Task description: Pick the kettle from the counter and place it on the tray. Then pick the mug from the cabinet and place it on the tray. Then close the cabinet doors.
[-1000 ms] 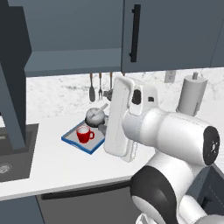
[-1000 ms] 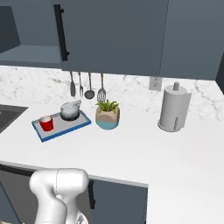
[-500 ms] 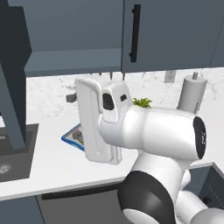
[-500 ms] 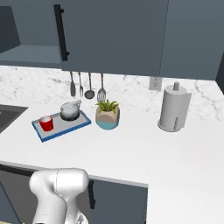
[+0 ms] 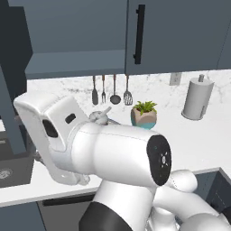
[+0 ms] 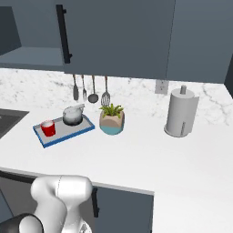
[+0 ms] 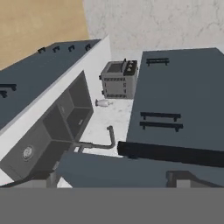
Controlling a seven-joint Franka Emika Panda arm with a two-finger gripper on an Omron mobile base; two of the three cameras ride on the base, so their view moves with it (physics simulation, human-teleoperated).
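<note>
Kettle [image 6: 73,115] sits on the tray [image 6: 68,134], at the tray's right end; the mug [image 6: 47,128] stands at its left end, so we see both items loaded. Tray lies on the counter [image 6: 150,159] left of center, angled to the counter's front edge, between the sink [image 6: 7,122] at the counter's left edge and the plant pot [image 6: 111,120], which stands just beside the tray's right end. Paper towel roll [image 6: 181,111] stands well apart, toward the counter's right end near the back wall. 4 utensils [image 6: 90,88] hang on the wall behind the tray.

Cabinet [image 5: 76,63]: in our left base view the left bay is open and its shelf shows bare; the left door [image 5: 10,113] stands swung out toward us at the left edge of that view. Right door [image 5: 173,36] is flat and shut, with its black bar handle [image 5: 139,34] vertical.

Arm [image 5: 103,153] bulks across the lower middle of our left base view and covers most of the tray; just the kettle's top [image 5: 100,116] pokes out above it.

Gripper [image 7: 111,180]: hand view shows its 2 fingertips [image 7: 37,178] spread wide, nothing between them, not holding anything. That view looks over the sink, faucet [image 7: 103,139], a toaster [image 7: 118,78] on the counter, and a black bar handle [image 7: 170,153] lying close in front of the fingers.
</note>
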